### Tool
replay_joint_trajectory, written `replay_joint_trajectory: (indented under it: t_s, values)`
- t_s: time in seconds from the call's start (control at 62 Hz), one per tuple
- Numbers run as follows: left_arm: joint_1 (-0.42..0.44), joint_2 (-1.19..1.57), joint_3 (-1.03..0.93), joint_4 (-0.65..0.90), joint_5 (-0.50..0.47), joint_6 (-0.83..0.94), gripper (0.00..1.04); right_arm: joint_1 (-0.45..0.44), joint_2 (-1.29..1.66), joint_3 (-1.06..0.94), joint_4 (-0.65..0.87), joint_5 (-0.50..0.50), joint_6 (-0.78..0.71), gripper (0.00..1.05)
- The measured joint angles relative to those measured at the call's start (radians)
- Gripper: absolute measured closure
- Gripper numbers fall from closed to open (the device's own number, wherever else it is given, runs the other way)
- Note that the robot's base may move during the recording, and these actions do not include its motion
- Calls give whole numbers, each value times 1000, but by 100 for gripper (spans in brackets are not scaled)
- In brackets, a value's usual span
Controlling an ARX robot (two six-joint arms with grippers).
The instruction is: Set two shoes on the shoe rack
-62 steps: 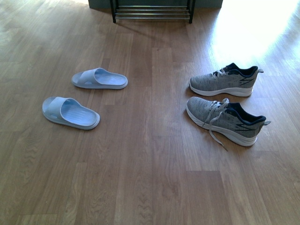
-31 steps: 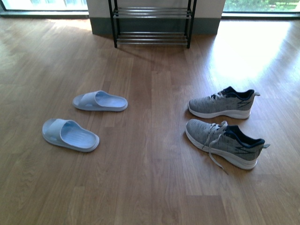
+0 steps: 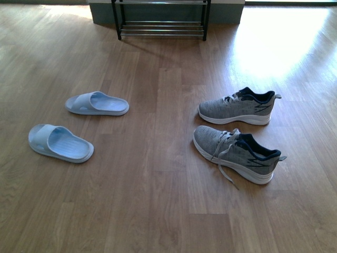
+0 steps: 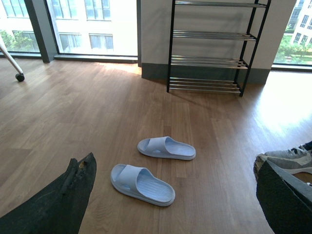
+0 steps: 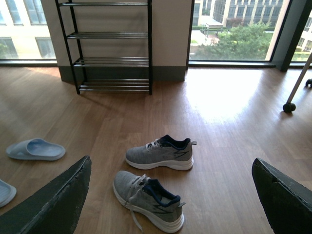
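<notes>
Two grey knit sneakers lie on the wooden floor at the right, the far one [image 3: 236,108] [image 5: 161,153] and the near one [image 3: 235,154] [image 5: 148,200], its laces trailing. Two pale blue slides rest at the left, the far one [image 3: 97,104] [image 4: 165,147] and the near one [image 3: 60,143] [image 4: 142,183]. The black shoe rack [image 3: 160,29] [image 4: 209,46] [image 5: 111,46] with chrome rods stands against the far wall. My left gripper [image 4: 175,204] is open and level, short of the slides. My right gripper [image 5: 170,200] is open and level, short of the sneakers. Neither arm shows in the front view.
Large windows flank the wall behind the rack. A caster wheel on a metal leg [image 5: 289,107] stands at the right, another caster [image 4: 19,77] at the left. A bright sun patch [image 3: 279,37] lies on the floor.
The front view has shifted: the shoes and rack now sit further left, and less of the rack shows than half a second ago. No shoe has moved on the floor.
</notes>
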Motion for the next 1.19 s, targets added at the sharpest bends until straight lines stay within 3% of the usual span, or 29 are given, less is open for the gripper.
replay_joint_trajectory:
  t_s: [1.193]
  values:
    - [0,0,0,0,3,0,9,0,1,0,0,5,0,9]
